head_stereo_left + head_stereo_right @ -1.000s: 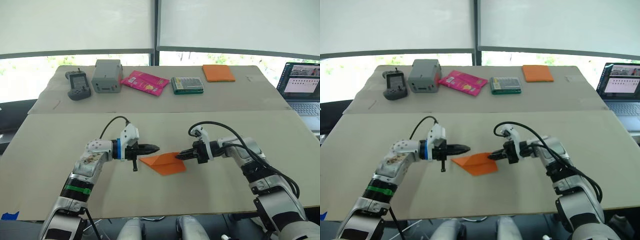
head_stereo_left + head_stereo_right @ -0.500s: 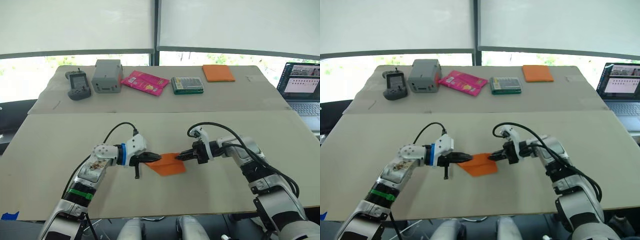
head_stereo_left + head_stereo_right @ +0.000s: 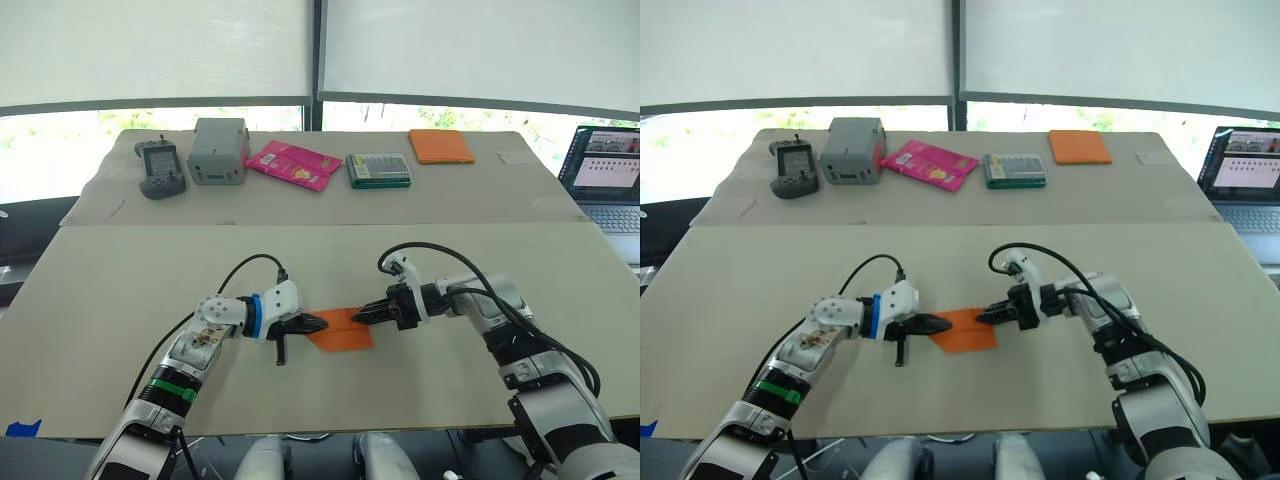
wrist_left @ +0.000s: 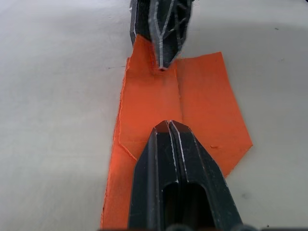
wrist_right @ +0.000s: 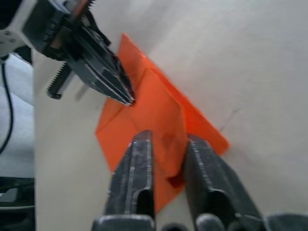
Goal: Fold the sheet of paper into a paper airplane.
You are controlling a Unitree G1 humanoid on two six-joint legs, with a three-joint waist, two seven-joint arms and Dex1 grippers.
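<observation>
The left gripper, fingers pressed together, bears down on the sheet of paper. Opposite it, the right gripper stands spread over the paper's other edge. The sheet lies flat, part-folded, mid-table. Judged step: flattening a crease. Next move likely calls for pressing along the centre fold without shifting the sheet.

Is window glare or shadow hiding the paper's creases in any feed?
Left eye view: the windows burn bright, but the sheet of paper is evenly lit. Left wrist view: no glare, and the centre crease reads plainly beyond the left gripper. Right wrist view: only slight shading on the paper by the right gripper.
</observation>
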